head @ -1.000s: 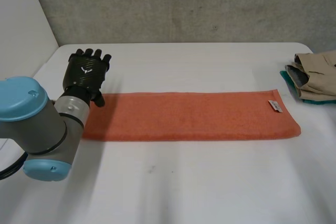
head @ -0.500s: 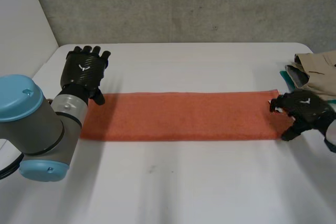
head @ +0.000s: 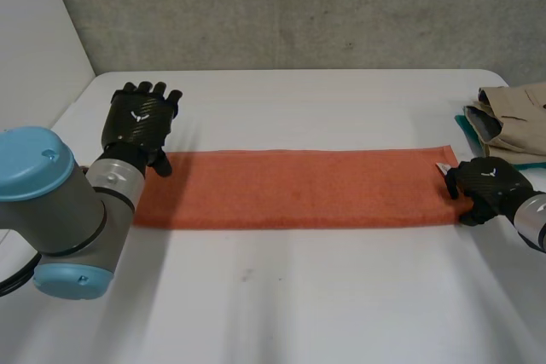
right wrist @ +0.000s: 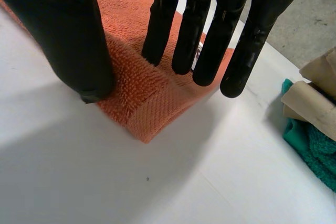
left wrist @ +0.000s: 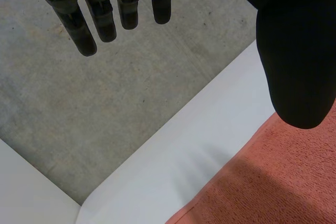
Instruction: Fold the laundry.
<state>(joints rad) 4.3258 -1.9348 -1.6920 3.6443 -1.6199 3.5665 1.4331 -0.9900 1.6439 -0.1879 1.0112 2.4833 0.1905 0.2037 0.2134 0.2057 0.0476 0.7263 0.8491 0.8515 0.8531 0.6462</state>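
A long orange terry towel [head: 299, 189] lies flat and stretched lengthwise across the middle of the white bench [head: 299, 304], its short ends towards the bench's left and right edges. The left hand [head: 138, 121] is at the towel's left end, over its far corner. In the left wrist view its fingers [left wrist: 105, 19] are straight and spread with the thumb [left wrist: 294, 51] set well apart. They hold nothing and hang above the bare bench [left wrist: 199, 150] just beyond the towel's far edge [left wrist: 273, 182]. The right hand [head: 486, 185] is on the towel's right end. In the right wrist view its straight fingers [right wrist: 210, 45] come down on the pile of the cloth [right wrist: 152, 103] beside a small white label [right wrist: 198, 55]. The thumb [right wrist: 68, 35] is planted at the near edge, and the corner between them is bunched up in a raised fold. A stack of folded beige and teal clothes [head: 512, 125] sits at the bench's right edge, just beyond the towel's far right corner and apart from the right hand.
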